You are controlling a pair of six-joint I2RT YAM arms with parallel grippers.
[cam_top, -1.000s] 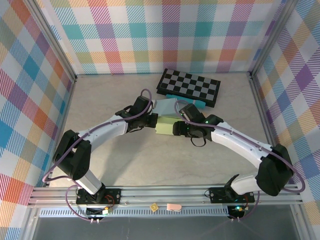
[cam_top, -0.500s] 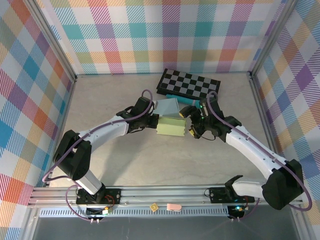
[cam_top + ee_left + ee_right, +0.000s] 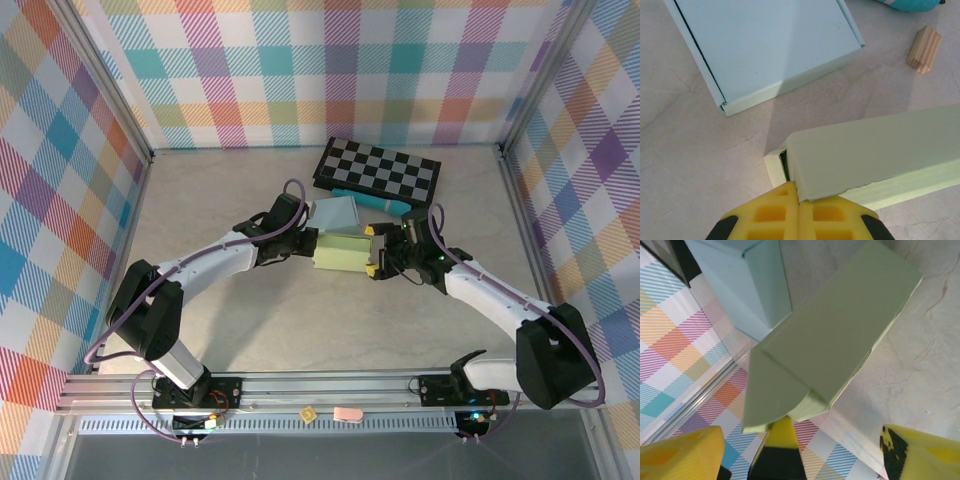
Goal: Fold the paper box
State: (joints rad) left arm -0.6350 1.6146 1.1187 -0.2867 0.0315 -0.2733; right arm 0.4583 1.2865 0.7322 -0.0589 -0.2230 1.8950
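Green paper box lies long axis left-to-right: your left gripper pinches its left end; your right gripper stands spread around its right end.

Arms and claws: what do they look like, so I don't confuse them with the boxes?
Both the left arm and right arm have white links with black joints and a purple cable looping alongside. The left claw and right claw have bright yellow fingers backed with black; the left one's show square recesses.
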